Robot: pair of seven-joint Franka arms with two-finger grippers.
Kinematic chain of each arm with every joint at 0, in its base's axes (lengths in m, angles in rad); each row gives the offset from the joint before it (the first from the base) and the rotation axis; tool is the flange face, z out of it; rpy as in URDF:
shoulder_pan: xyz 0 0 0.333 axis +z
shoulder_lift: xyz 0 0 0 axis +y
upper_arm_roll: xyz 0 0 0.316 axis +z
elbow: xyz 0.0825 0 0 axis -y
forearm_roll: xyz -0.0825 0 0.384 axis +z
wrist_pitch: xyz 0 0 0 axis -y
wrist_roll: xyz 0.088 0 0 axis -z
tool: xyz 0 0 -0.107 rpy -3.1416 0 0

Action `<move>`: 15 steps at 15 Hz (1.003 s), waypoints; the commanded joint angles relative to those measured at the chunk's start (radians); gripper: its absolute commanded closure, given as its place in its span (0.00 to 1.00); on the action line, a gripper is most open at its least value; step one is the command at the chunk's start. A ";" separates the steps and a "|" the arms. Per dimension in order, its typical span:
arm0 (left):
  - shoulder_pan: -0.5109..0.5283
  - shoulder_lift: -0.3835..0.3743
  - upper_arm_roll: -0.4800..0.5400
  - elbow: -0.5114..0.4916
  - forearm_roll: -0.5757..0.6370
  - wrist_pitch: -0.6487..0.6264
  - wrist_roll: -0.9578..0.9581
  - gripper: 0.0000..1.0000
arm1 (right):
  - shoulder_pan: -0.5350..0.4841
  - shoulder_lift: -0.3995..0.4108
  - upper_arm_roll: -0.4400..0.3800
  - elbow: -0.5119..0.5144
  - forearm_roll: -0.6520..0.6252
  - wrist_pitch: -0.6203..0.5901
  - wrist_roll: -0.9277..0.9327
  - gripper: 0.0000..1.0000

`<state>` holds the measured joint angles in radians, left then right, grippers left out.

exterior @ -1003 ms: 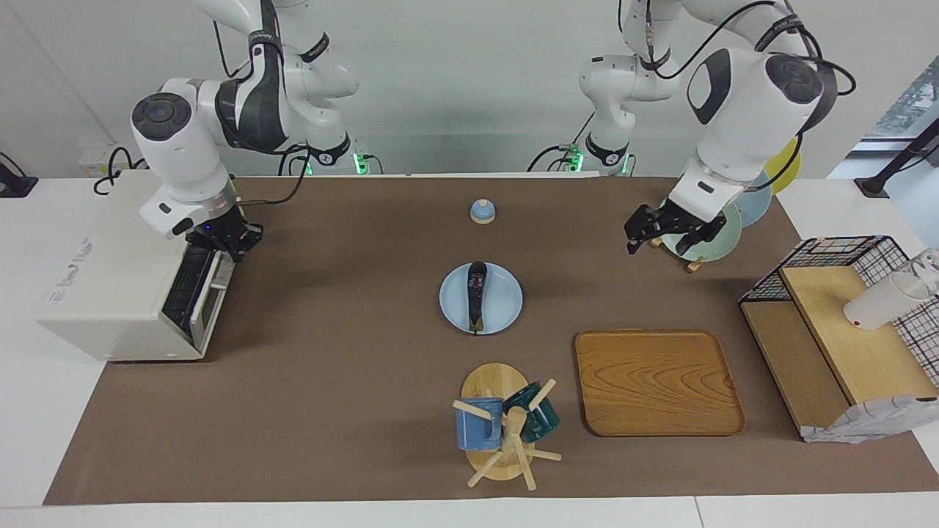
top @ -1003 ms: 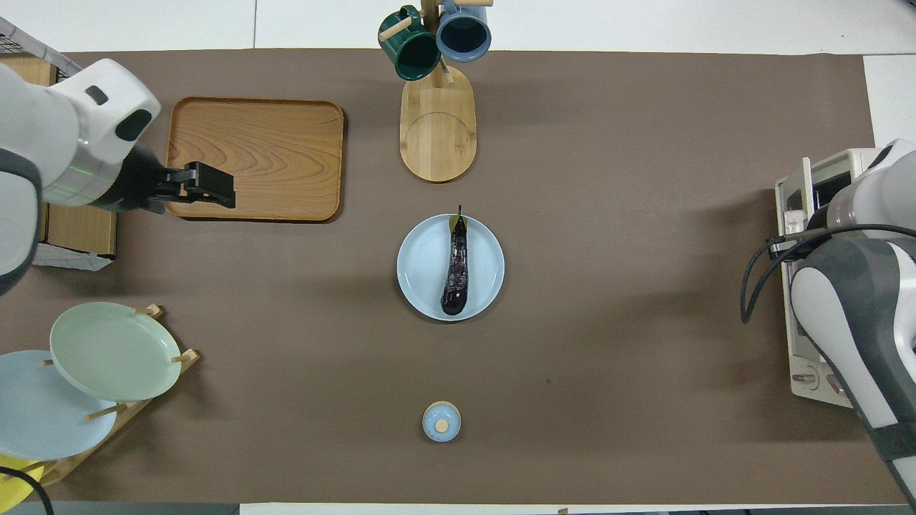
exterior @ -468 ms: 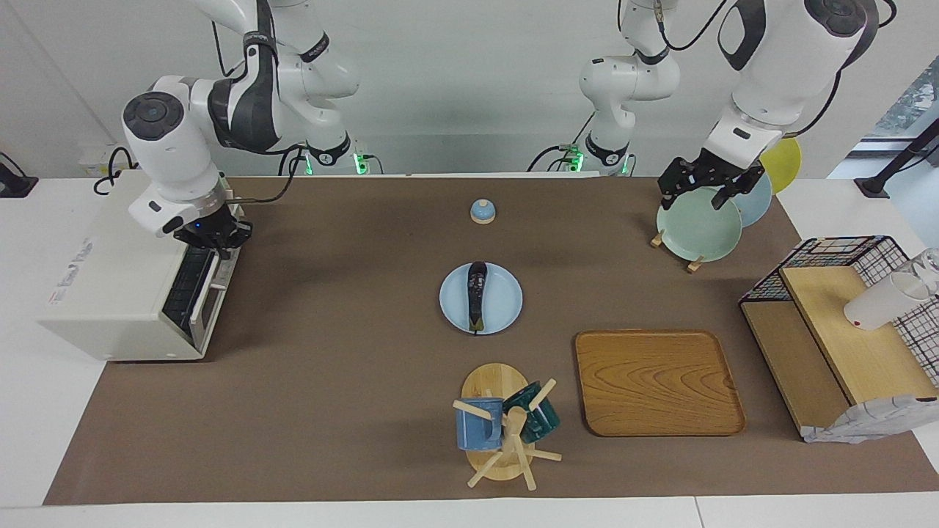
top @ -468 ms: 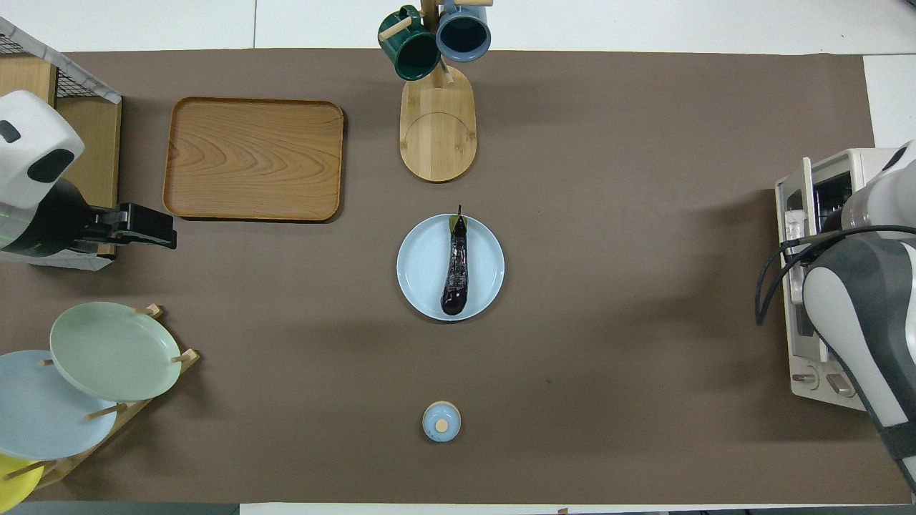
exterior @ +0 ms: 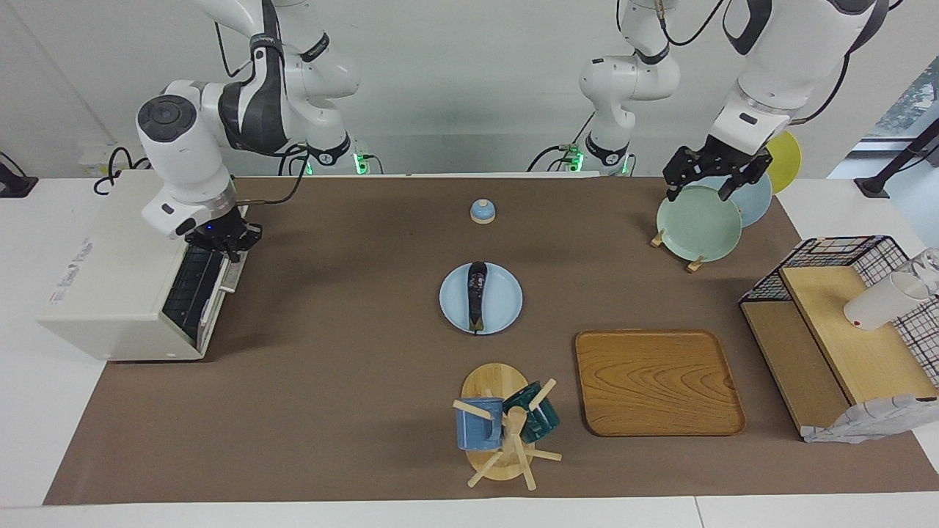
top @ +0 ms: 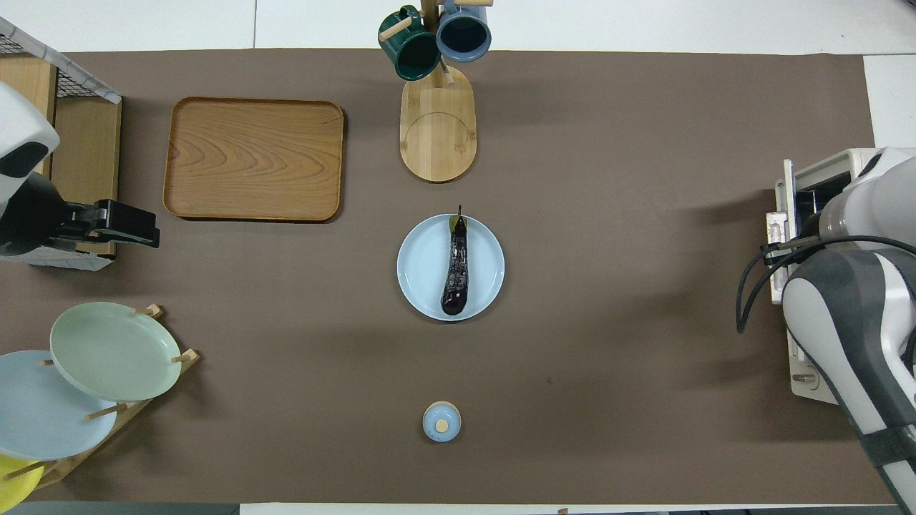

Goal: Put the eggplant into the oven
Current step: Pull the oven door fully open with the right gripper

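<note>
The eggplant [exterior: 475,292] [top: 456,266] lies lengthwise on a light blue plate [exterior: 506,302] [top: 418,275] at the middle of the table, with no gripper near it. The cream oven [exterior: 110,279] [top: 830,172] stands at the right arm's end of the table, its door [exterior: 196,290] [top: 776,236] tilted partly open. My right gripper [exterior: 220,242] is shut on the top edge of that door, at the handle. In the overhead view the arm hides this gripper. My left gripper [exterior: 700,187] [top: 147,230] hangs open and empty over the gap between the plate rack and the wire shelf.
A rack of plates [exterior: 697,220] [top: 107,350] stands near the left arm's base. A wooden tray [exterior: 656,381], a mug tree [exterior: 506,429] and a wire shelf [exterior: 843,315] lie farther from the robots. A small blue lid [exterior: 482,211] sits nearer to the robots than the plate.
The left gripper has risen, still open, and moved away from the wooden tray. The right gripper has pulled the top of the oven door outward, so the door leans further open.
</note>
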<state>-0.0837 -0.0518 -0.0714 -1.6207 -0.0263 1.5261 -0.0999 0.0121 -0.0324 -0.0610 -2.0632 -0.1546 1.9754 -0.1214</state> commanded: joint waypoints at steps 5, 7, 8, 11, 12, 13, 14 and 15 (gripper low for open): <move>0.002 0.079 -0.010 0.108 0.039 -0.103 0.017 0.00 | 0.035 0.034 0.001 -0.106 0.030 0.167 0.054 1.00; 0.002 0.086 -0.011 0.095 0.034 -0.077 0.019 0.00 | 0.035 0.057 0.001 -0.109 0.032 0.204 0.057 1.00; 0.005 0.078 -0.013 0.069 0.034 -0.064 0.022 0.00 | 0.035 0.063 0.001 -0.115 0.032 0.226 0.057 1.00; 0.009 0.067 -0.013 0.047 0.031 -0.043 0.013 0.00 | 0.037 0.075 0.001 -0.147 0.032 0.298 0.058 1.00; 0.010 0.067 -0.013 0.047 0.031 -0.043 0.013 0.00 | 0.046 0.078 0.001 -0.173 0.032 0.348 0.062 1.00; 0.010 0.067 -0.013 0.047 0.031 -0.043 0.011 0.00 | 0.060 0.087 0.001 -0.192 0.032 0.385 0.072 1.00; 0.010 0.066 -0.013 0.047 0.031 -0.043 0.009 0.00 | 0.062 0.092 0.001 -0.193 0.032 0.391 0.078 1.00; 0.010 0.066 -0.014 0.047 0.031 -0.044 0.009 0.00 | 0.060 0.101 0.001 -0.192 0.032 0.401 0.078 1.00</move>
<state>-0.0838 0.0292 -0.0776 -1.5545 -0.0131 1.4619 -0.0958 0.0847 0.0442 -0.0468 -2.2510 -0.0987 2.3182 -0.0518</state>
